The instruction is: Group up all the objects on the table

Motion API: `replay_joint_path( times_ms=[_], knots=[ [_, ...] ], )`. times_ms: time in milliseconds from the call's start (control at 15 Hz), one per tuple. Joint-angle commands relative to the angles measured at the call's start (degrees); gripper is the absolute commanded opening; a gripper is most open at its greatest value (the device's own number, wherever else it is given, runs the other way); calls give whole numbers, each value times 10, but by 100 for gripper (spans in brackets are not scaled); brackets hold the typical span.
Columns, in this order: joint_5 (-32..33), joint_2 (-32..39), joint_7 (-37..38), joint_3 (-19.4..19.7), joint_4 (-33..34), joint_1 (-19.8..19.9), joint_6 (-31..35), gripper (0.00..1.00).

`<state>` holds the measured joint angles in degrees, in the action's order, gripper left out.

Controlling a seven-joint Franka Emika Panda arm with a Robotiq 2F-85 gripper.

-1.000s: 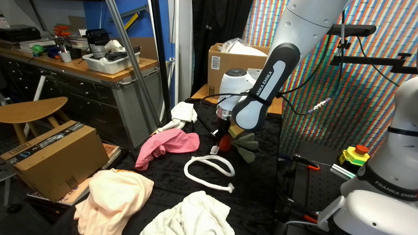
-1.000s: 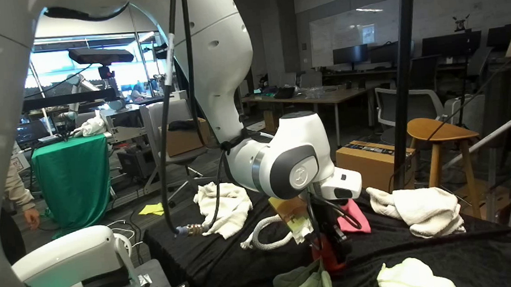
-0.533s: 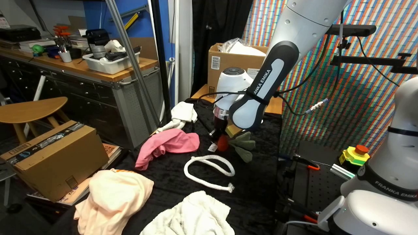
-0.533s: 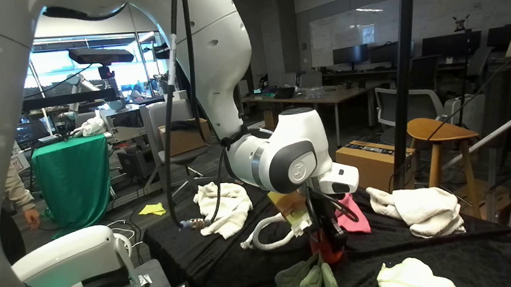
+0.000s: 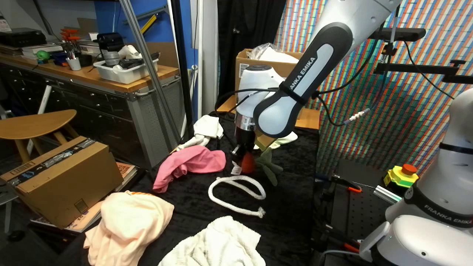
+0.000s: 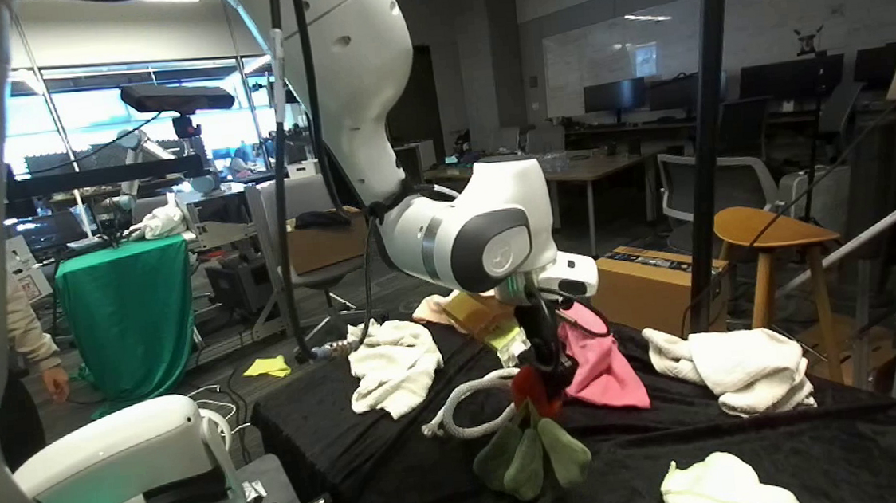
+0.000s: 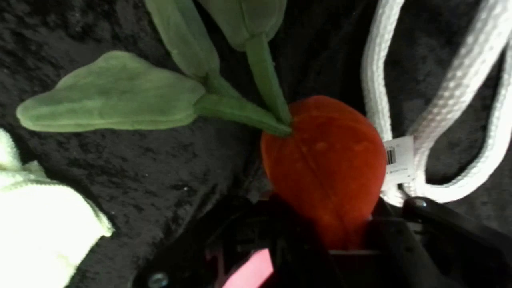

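Gripper [image 7: 330, 222] clamped on red plush [image 7: 328, 160]

In an exterior view: the plush sits low at the tool's end, white tag [image 5: 236, 169] sticking out on its left in the picture. White rope [image 5: 236, 209] lies looped on the black cloth [image 5: 292, 221], just nearer the camera. Pink cloth [image 5: 196, 161] is left of the tool, apart. Peach cloth [image 5: 129, 223] and white towel [image 5: 221, 244] in the foreground, well apart from it.

In an exterior view: green leaves [image 6: 527, 465] hang below the red body, camera side. Can't tell if they touch the black cloth. Bunched white cloth [image 6: 745, 372] to the right, cream cloth [image 6: 723, 490] lower right, both apart from the tool.

In the wrist view: fingers [image 7: 394, 240] on either side of the plush's narrow end, apart only by its width. Rounded end protrudes past the tips, leaves fanning up-left. Rope is on the right, running behind the tag; can't tell if it touches.
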<state>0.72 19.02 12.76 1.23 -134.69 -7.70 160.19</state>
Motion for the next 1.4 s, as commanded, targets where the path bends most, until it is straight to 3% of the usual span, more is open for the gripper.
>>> replay_joint_path(
  times_ms=[0,467,1333],
  knots=[
    [-29,-80,-84,-50,-29,29,-57,17],
    [-72,-137,-210,-104,-32,17,-147,17],
    [-157,-67,-347,-181,3,-11,-164,17]
  ],
)
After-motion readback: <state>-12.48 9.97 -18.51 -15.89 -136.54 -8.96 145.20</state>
